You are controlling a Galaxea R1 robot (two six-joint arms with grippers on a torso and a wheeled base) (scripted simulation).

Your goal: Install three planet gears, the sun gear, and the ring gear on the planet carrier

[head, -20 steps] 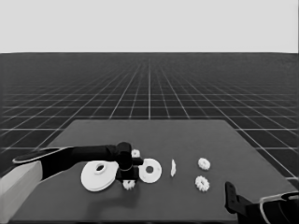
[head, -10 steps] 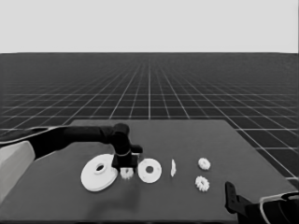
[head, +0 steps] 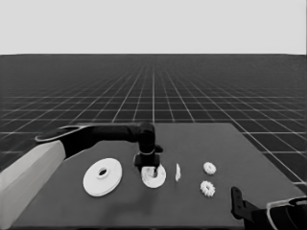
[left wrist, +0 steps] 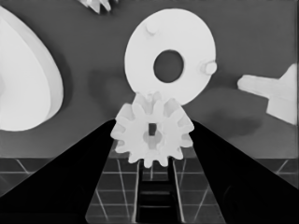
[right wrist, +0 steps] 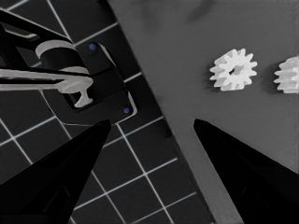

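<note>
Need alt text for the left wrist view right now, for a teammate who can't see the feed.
The left gripper holds a small toothed gear between its two black fingers, overlapping the near edge of the smaller round part, which has a wide centre hole and two visible pegs. The larger round part's rim, a thin white piece and another gear's teeth sit at the edges.

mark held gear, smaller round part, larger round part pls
held gear (left wrist: 153, 135): left wrist view, on its toothed face.
smaller round part (left wrist: 187, 42): left wrist view, flat face beside the hole.
larger round part (head: 101, 178): head view, flat rim.
</note>
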